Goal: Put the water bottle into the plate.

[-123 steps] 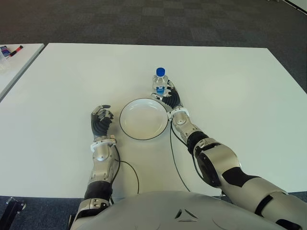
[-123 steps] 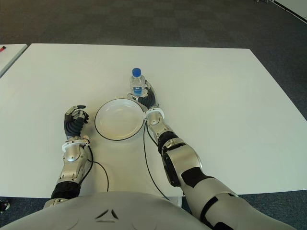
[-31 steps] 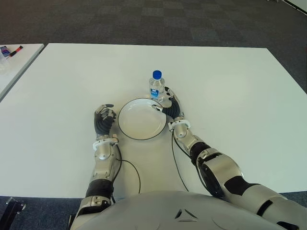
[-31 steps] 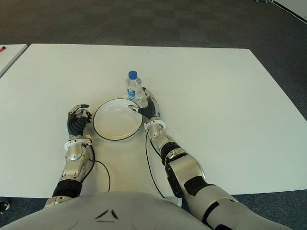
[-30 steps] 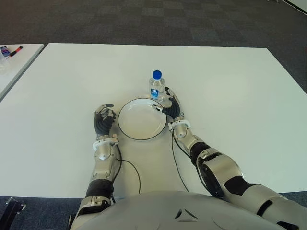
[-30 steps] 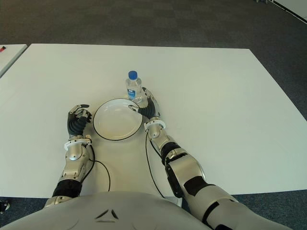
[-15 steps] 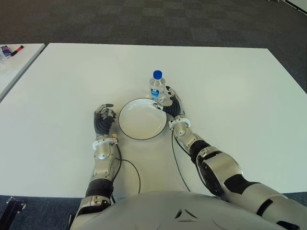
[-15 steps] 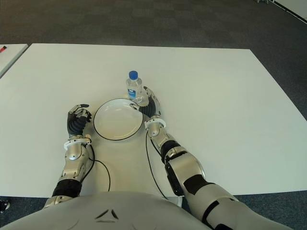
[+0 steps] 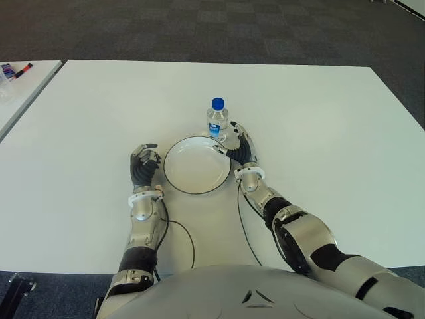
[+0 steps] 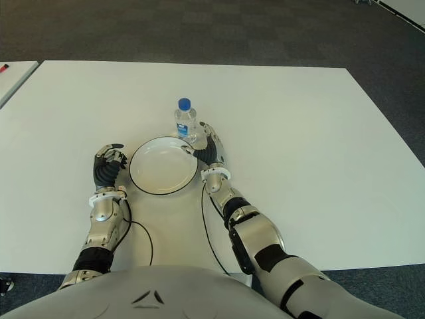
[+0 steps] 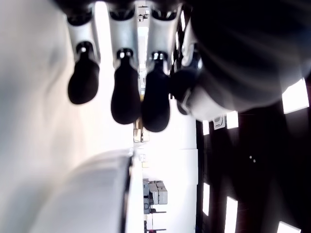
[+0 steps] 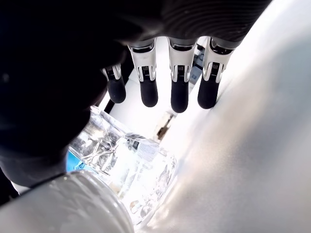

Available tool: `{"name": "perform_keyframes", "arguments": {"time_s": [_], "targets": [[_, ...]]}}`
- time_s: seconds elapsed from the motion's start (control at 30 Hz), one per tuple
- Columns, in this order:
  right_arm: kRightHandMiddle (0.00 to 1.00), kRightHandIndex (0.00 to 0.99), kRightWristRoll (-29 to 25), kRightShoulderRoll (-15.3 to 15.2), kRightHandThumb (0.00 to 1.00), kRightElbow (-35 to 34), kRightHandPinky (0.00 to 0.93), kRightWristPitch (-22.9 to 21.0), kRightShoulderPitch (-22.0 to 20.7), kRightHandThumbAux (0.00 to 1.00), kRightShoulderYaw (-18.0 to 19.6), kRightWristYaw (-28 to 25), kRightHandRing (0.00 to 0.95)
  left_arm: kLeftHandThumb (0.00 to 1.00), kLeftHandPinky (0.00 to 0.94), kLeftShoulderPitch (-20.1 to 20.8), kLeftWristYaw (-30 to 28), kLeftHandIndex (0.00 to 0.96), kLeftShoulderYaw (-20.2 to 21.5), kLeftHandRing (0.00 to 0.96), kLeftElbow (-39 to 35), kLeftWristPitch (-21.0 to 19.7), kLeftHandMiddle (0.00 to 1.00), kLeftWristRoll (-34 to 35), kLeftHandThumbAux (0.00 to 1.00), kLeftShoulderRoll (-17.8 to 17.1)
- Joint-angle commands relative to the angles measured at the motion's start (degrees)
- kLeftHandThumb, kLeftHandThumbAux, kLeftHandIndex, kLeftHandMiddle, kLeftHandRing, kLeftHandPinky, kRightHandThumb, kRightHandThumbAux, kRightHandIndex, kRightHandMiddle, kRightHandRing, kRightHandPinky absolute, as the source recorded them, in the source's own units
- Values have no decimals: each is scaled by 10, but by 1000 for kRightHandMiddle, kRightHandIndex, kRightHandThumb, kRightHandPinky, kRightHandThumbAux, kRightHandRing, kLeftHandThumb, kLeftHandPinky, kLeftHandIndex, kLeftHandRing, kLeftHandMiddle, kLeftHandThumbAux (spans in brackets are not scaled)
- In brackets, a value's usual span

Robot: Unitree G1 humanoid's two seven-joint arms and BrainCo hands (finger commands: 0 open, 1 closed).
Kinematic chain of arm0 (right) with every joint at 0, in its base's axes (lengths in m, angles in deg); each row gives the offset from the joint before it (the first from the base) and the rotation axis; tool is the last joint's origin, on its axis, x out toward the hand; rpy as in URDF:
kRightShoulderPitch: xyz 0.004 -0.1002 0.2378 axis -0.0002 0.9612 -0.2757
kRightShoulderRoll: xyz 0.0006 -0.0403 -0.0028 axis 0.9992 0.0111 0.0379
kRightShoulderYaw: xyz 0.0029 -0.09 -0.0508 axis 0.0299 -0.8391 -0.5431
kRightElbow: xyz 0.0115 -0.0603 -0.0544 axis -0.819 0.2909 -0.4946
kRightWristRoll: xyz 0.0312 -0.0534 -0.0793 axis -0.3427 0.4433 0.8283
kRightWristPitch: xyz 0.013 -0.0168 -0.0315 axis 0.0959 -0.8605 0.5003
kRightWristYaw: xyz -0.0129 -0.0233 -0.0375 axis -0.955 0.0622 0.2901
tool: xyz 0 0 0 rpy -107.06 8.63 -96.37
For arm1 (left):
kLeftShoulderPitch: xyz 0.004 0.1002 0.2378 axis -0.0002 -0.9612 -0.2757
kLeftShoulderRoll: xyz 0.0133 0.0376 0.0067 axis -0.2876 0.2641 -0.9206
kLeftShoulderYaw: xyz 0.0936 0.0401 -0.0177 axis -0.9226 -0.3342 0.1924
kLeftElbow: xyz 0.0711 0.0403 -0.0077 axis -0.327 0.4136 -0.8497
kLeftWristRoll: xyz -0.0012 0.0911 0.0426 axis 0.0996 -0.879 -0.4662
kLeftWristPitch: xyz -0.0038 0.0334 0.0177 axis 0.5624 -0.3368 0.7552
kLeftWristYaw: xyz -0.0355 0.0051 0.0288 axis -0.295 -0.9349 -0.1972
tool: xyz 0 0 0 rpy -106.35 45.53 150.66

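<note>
Two hands show on the white desk (image 9: pixel 319 113), one on each side of the plate (image 9: pixel 198 165), which lies in the middle part of the desk, somewhat nearer its near edge than its far one. That plate is white with a thin dark rim and nothing lies in it. The water bottle (image 9: pixel 217 120) stands upright on the desk just beyond the plate's far rim, toward its right side, clear-walled with a blue cap and a blue label; it is outside the plate. The right hand (image 9: pixel 239 147) lies at the plate's right rim, directly beside the bottle on its right. In the right wrist view its fingers (image 12: pixel 179 92) reach straight out, spread apart past the bottle (image 12: pixel 125 171), not wrapped around it, so the hand holds nothing. The left hand (image 9: pixel 143 166) shows just beside the plate's left rim, apart from it, its fingers (image 11: pixel 126 99) curled inward and gripping nothing. Beyond the desk's left edge the corner of a second white table (image 9: pixel 20 86) carries a few small items too small to tell.
</note>
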Motion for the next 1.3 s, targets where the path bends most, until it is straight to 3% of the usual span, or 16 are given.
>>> {"name": "perform_keyframes", "arguments": {"time_s": [0.03, 0.5, 0.97, 1.3], "targets": [[143, 122, -3, -2, 172, 4, 190, 11, 21, 728, 1, -1, 144, 694, 688, 2, -2, 437, -2, 697, 11, 2, 717, -1, 716, 2], [150, 114, -12, 1, 196, -2, 198, 44, 38, 713, 9, -12, 156, 693, 678, 14, 2, 437, 7, 688, 36, 17, 710, 10, 717, 8], [128, 100, -16, -3, 208, 12, 161, -3, -11, 691, 14, -39, 126, 693, 697, 19, -21, 437, 9, 692, 52, 11, 713, 27, 716, 1], [118, 79, -19, -3, 170, 7, 179, -19, -34, 673, 15, -48, 127, 692, 689, 29, -7, 436, 10, 684, 69, 17, 704, 18, 716, -3]]}}
